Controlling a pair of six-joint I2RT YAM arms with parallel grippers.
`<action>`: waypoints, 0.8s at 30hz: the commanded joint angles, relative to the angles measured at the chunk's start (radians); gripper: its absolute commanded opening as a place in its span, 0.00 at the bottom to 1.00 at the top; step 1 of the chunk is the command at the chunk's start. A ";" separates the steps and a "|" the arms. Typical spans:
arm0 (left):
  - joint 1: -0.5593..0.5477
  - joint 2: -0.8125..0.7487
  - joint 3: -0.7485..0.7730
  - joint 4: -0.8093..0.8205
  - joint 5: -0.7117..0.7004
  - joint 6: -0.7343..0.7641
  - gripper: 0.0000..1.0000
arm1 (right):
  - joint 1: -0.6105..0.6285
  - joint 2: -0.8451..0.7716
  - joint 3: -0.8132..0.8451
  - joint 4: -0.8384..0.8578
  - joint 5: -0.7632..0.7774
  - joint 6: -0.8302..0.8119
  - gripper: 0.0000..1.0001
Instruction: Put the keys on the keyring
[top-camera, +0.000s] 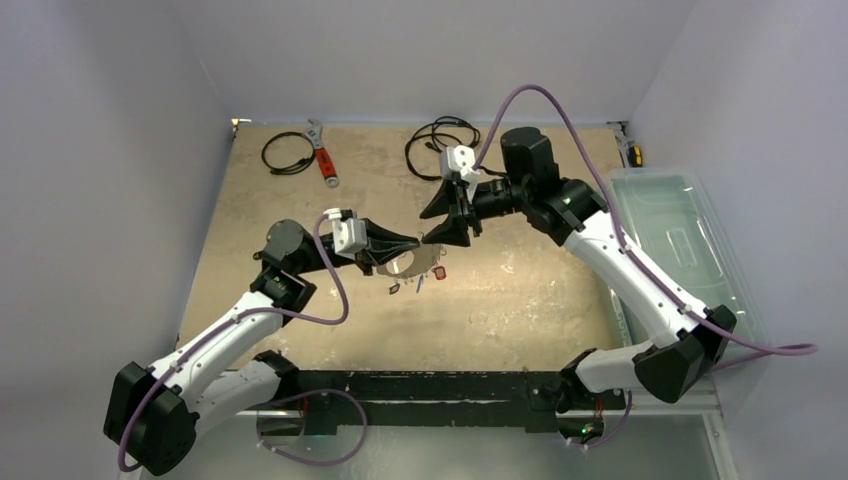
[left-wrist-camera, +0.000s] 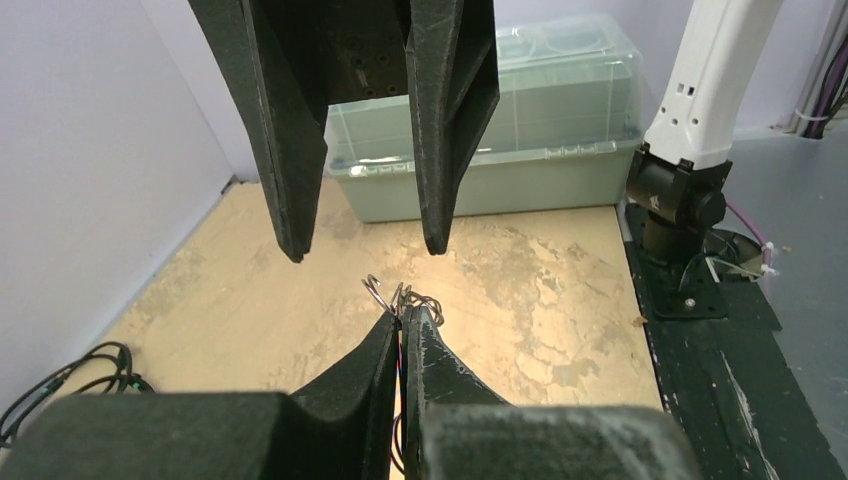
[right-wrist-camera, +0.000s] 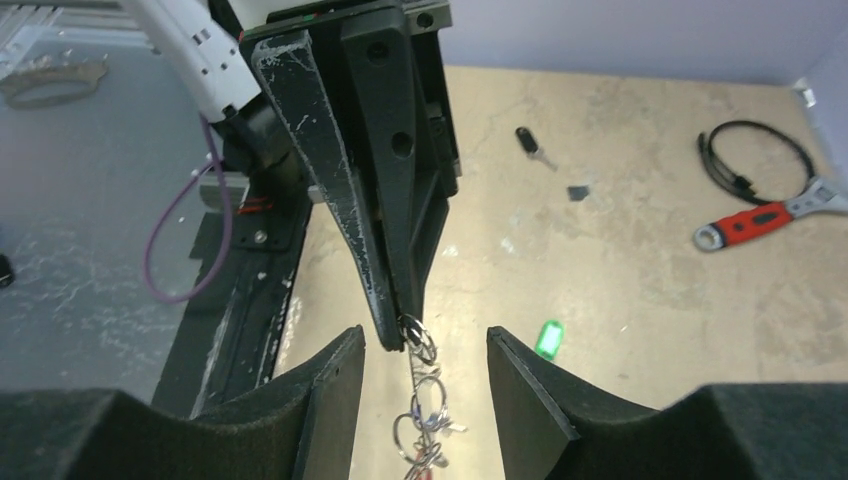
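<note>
The table (top-camera: 540, 300) carries a clear box (top-camera: 680, 230) at its 3 o'clock edge, and both arms meet near the centre. The left gripper (left-wrist-camera: 408, 320) has its jaws pressed together on a chain of small wire rings (right-wrist-camera: 425, 410), which hangs from the tips. The right gripper (right-wrist-camera: 425, 340) has its jaws apart, one finger on each side of that chain, not touching it as far as I see.

In the top cam the keyring (top-camera: 382, 266) sits just at 6 o'clock of the left gripper. It hangs. Only some of the keys are loose on the table. In the right-wrist cam the green-tag key (right-wrist-camera: 547, 338) is at 3 o'clock of the left tips and the dark key (right-wrist-camera: 530, 145) at 1 o'clock. The red tag (top-camera: 440, 272) is beside the keyring.

Risks, imo:
- If the right jaws close and pull, the thin rings can slip out or bend.
- The fingers are very near each other, so they can hit w/ a small error.
</note>
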 joint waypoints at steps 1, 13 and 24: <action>-0.013 -0.018 0.065 -0.123 0.005 0.135 0.00 | 0.001 0.023 0.069 -0.164 -0.054 -0.081 0.51; -0.039 -0.006 0.083 -0.179 0.029 0.174 0.00 | 0.002 0.077 0.088 -0.208 -0.037 -0.097 0.54; -0.041 -0.008 0.091 -0.189 0.023 0.182 0.00 | 0.003 0.117 0.099 -0.272 -0.060 -0.125 0.44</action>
